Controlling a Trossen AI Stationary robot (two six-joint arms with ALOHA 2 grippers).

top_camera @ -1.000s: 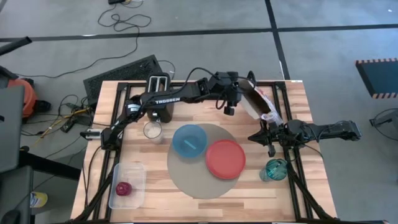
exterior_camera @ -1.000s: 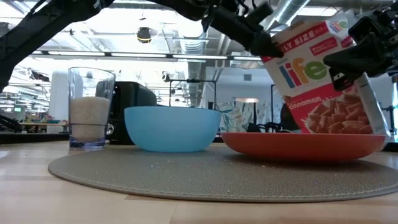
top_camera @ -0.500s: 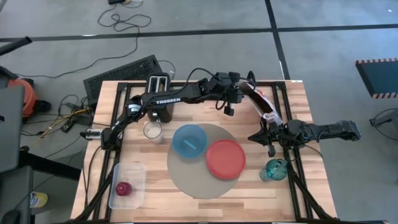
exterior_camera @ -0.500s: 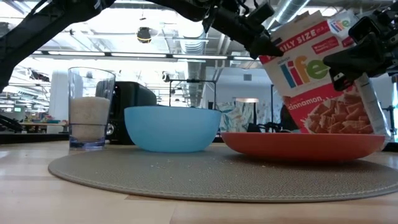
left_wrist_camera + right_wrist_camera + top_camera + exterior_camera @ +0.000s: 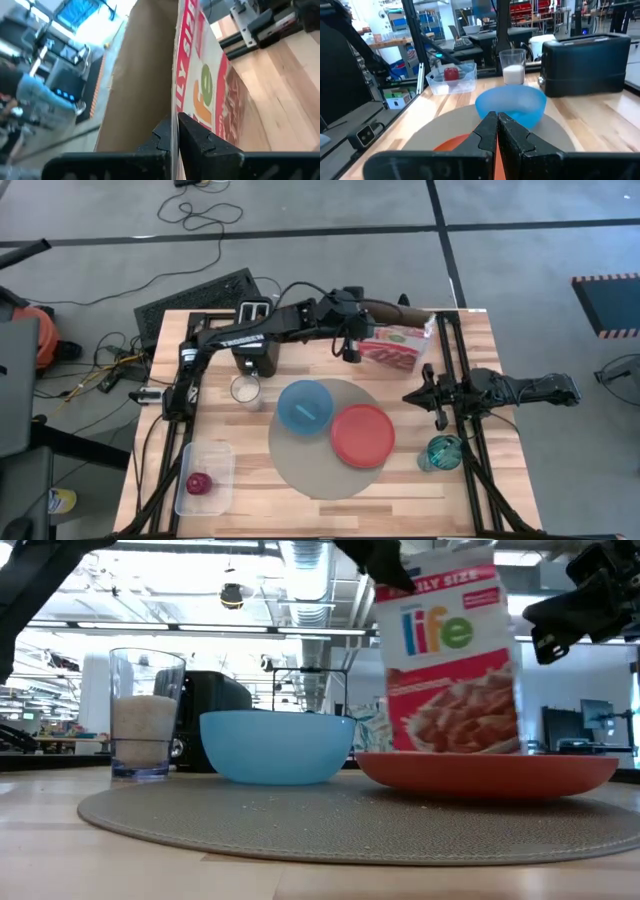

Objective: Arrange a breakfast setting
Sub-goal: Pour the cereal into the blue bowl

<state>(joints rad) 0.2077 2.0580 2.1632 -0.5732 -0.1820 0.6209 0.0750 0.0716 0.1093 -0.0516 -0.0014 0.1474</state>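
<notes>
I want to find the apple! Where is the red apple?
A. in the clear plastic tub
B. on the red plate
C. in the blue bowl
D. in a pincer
A: the red apple sits inside the clear plastic tub at the table's corner, off the mat.

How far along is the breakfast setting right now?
Done: light-blue bowl and red-orange plate sit on the mat. In hand: left end effector grips the cereal box; right end effector is shut, empty. Left: teal glass off the mat, apple in the tub.
</notes>
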